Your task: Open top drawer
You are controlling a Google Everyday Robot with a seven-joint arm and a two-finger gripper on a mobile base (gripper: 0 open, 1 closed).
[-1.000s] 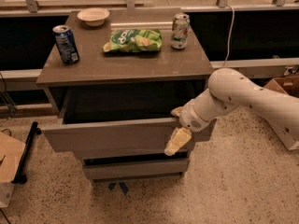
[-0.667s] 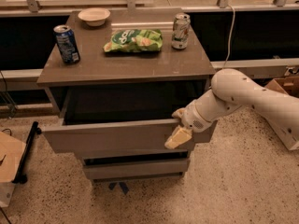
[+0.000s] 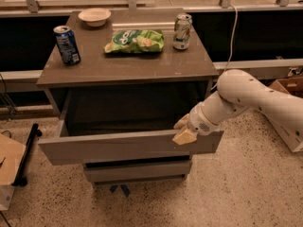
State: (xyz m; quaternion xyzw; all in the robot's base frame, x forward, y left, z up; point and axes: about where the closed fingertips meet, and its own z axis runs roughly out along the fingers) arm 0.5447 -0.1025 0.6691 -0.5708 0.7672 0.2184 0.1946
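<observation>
So here's where things stand. The top drawer (image 3: 118,146) is pulled well out from under the cabinet's surface (image 3: 142,66). Its wide grey-brown front panel sits forward of the lower drawer front (image 3: 137,170), and I can see down into its dark box. Looks empty-ish in there, but it's too shadowy to be sure.

My tool (image 3: 182,130) is at the right end of that front panel, right on its top edge, with the tan tips touching the panel. Honestly I can't tell whether it's clamped on the panel or just resting against it, because the angle hides that. My white arm (image 3: 255,94) reaches in from the right, bent down toward the drawer.

Up on the surface:
- a blue can (image 3: 66,44) stands upright near the left edge
- a small pale bowl (image 3: 94,16) sits at the back left
- a green chip bag (image 3: 135,40) lies flat in the middle
- a light green can (image 3: 182,31) stands upright just right of the bag

A cardboard box (image 3: 289,85) sits on the speckled floor (image 3: 236,188) off to the right, behind my arm.
</observation>
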